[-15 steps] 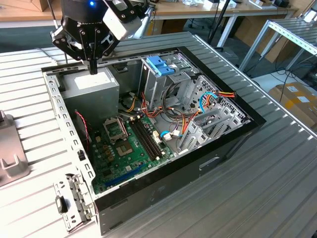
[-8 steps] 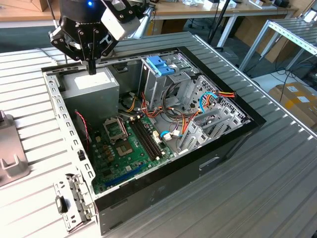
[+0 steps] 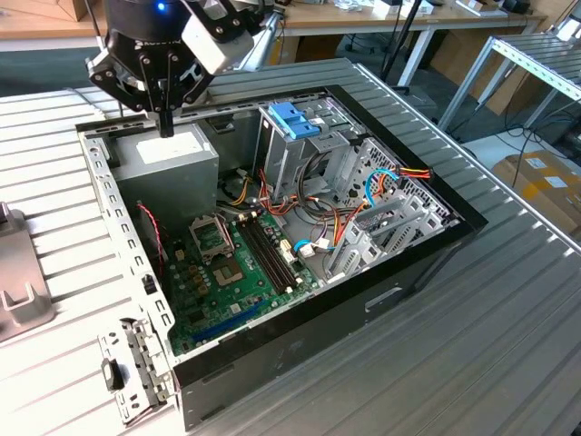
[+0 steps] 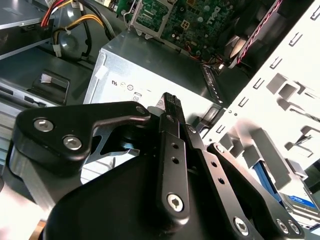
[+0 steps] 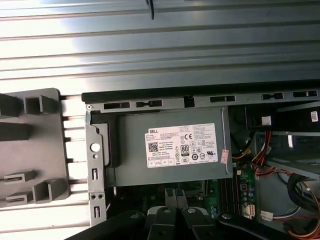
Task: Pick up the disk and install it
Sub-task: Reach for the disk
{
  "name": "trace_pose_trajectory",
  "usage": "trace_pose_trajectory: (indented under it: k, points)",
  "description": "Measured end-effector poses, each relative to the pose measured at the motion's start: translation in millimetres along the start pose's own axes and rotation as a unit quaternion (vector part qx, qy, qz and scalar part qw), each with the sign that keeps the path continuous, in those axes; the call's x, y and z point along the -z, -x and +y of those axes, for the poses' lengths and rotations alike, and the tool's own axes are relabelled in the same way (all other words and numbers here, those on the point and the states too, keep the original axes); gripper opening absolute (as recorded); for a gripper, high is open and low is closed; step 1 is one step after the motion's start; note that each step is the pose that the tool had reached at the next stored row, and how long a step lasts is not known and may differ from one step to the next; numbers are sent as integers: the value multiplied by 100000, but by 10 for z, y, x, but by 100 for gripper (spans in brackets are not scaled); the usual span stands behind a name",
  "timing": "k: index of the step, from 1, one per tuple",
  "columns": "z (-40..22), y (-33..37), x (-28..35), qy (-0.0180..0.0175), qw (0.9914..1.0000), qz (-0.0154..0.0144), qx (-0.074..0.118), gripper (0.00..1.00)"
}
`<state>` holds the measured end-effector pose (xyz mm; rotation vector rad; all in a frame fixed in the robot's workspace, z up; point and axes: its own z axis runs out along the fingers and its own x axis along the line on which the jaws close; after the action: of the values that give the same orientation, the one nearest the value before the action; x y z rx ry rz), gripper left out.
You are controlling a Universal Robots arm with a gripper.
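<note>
the robot's hand [image 3: 165,125] hangs fingers-down over an open computer case [image 3: 427,254]. its two black fingers [image 4: 170,145] are pressed together with nothing between them. right under the tips is the power supply [image 3: 168,154], a grey metal box with a white sticker. it sits in the corner of the case nearest the tabletop's [image 3: 508,363] far edge, toward the exterior view's left. the tips look just above its lid, but whether they touch it cannot be told.

the disk [image 4: 300,201] is not in the hand. in the second wrist view a corner of it peeks out, a white label under a blue band. it seems to lie beyond the case's perforated side wall [image 4: 280,85].

the disk is probably stiff, dense for its size and smooth-sided, and sensitive to knocks. the safest hold is likely across its two long edges, clear of the label face.

the exterior view gives the whole layout. the motherboard [image 3: 231,263] lies on the case floor. the upright drive cage [image 3: 295,123] with a blue plastic top stands toward the tabletop's far edge, with coloured cables [image 3: 390,182] beside it. the first wrist view, looking straight down, adds the sticker face-on. it also adds a grey slotted holder [image 5: 30,150] on the tabletop just beside the case. the second wrist view, looking past the fingers, adds the disk.
</note>
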<state>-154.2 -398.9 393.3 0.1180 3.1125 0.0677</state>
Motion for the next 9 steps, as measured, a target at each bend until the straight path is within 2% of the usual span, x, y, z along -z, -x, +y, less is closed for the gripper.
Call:
trace_pose_trajectory:
  k: [9]
  points:
    - [-3, -33, 1, -3, 100000, 3, 1, 11]
